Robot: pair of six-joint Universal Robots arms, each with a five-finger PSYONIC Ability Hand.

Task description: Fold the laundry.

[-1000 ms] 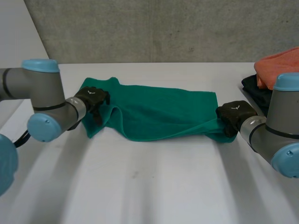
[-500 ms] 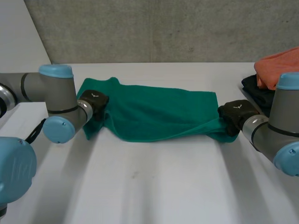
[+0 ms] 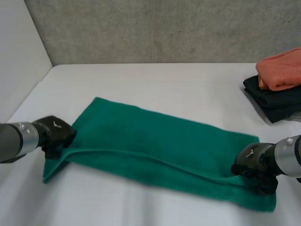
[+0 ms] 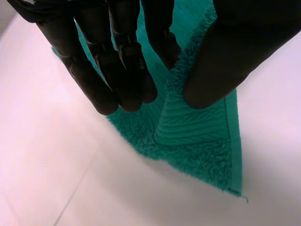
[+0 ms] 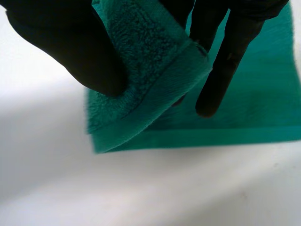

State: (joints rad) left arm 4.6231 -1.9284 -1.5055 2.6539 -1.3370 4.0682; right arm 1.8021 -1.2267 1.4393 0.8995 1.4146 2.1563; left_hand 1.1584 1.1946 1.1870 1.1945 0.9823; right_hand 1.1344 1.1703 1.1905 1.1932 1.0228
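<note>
— What can't we make out fully?
— The folded pile at the far right of the white table (image 3: 155, 80): an orange cloth (image 3: 282, 70) on a black cloth (image 3: 273, 101), both cut off at the edge.
— And where is the green towel (image 3: 160, 150)?
— It lies slantwise on the near half of the table, doubled along a long ridge.
— What are our hands doing?
— Our left hand (image 3: 54, 136) pinches the towel's left end between thumb and fingers (image 4: 113, 70). Our right hand (image 3: 256, 165) pinches the upper layer's corner at the right end, lifted off the layer beneath.
</note>
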